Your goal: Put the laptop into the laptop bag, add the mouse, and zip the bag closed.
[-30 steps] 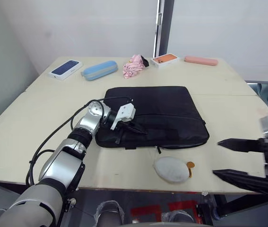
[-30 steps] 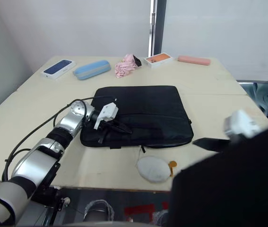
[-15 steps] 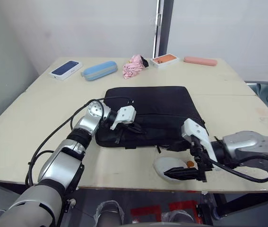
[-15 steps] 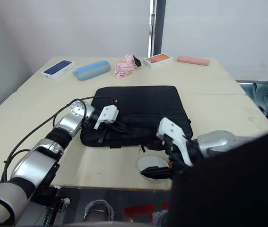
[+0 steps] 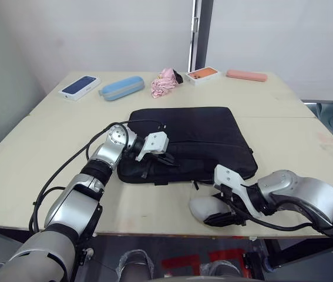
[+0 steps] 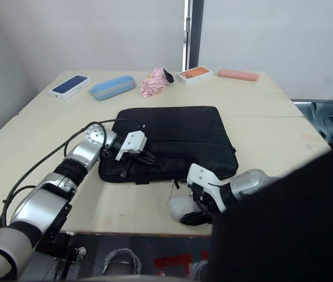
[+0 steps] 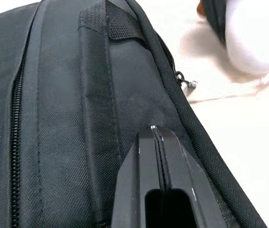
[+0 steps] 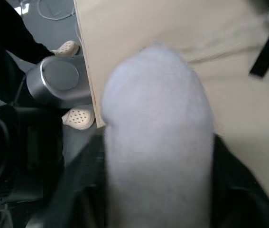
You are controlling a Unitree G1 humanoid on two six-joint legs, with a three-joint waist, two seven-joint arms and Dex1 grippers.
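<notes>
the right gripper [image 5: 216,212] straddles a white object [image 5: 204,207], apparently the mouse, just beside the laptop bag [image 5: 195,141] front edge, not visibly clenched. the left gripper [image 5: 165,158], clenched, rests on the bag.

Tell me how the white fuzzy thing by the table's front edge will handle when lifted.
The white plush toy looks fuzzy and rounded, so it probably squashes rather than slips in the right gripper. It seems light for its size. It lies near the table's front edge; a push might knock it off.
</notes>
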